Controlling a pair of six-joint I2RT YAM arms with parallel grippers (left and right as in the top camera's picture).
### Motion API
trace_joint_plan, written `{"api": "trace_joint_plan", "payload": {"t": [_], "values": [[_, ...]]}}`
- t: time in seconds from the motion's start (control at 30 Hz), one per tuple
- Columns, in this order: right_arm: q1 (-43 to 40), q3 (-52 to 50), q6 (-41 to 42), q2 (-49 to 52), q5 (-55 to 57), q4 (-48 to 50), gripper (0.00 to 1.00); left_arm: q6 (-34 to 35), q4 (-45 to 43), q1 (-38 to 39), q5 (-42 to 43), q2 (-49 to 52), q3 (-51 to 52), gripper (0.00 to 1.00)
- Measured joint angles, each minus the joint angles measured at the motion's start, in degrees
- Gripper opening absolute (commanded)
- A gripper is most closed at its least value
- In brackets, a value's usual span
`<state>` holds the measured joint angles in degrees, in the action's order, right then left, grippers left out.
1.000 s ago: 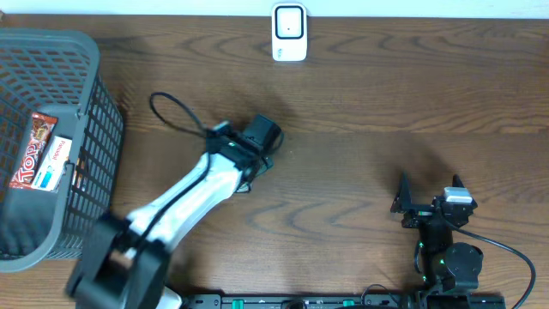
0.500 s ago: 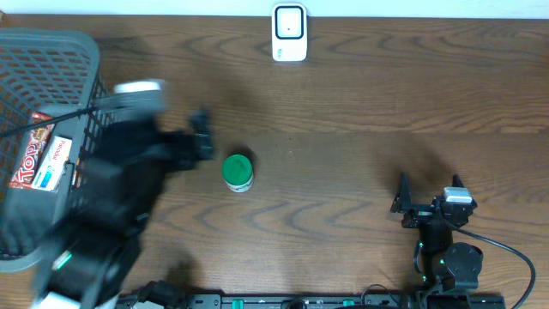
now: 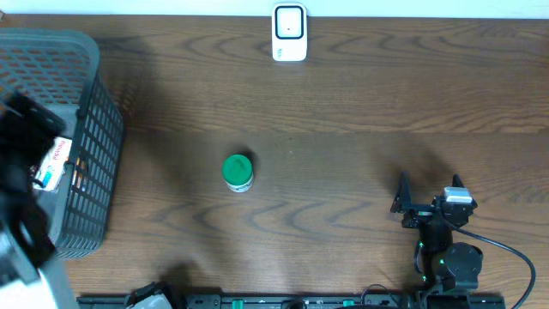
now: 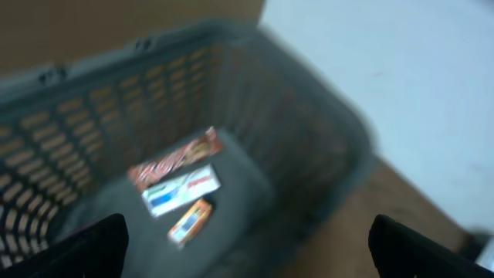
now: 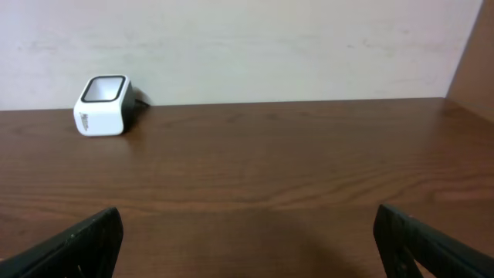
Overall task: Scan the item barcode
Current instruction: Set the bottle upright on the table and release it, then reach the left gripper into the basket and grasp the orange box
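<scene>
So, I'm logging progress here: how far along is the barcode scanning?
Done: a green-lidded jar sits on the table, outside the basket. In hand: the left end effector hangs open and empty above the basket's packets. Left: nothing is at the scanner, and the right end effector rests open, empty.

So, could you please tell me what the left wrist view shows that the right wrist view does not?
Only the left wrist view: the grey plastic mesh basket, holding a red-brown chocolate bar wrapper, a white and blue flat box and a small orange packet, all blurred. Only the right wrist view: the white boxy barcode scanner at the table's far edge, before a pale wall. Both: the brown wooden table, and dark fingertips spread at the lower corners, the left gripper and right gripper being open.
</scene>
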<state>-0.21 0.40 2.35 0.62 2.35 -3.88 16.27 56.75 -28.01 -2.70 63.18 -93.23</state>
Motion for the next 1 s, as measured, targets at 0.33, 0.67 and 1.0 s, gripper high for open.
{"api": "trace_joint_plan", "payload": {"t": [0.33, 0.67, 1.0], "values": [[0.0, 0.0, 0.0, 0.0, 0.0, 0.0, 0.99, -2.9, 0.0, -13.0, 6.2, 18.9, 0.0, 0.98], [0.0, 0.0, 0.0, 0.0, 0.0, 0.0, 0.99, -16.3, -0.3, -13.0, 7.1, 33.1, 2.2, 0.98], [0.0, 0.0, 0.0, 0.0, 0.0, 0.0, 0.99, -24.3, -0.1, -11.2, 11.4, 43.7, 3.8, 0.98]]}}
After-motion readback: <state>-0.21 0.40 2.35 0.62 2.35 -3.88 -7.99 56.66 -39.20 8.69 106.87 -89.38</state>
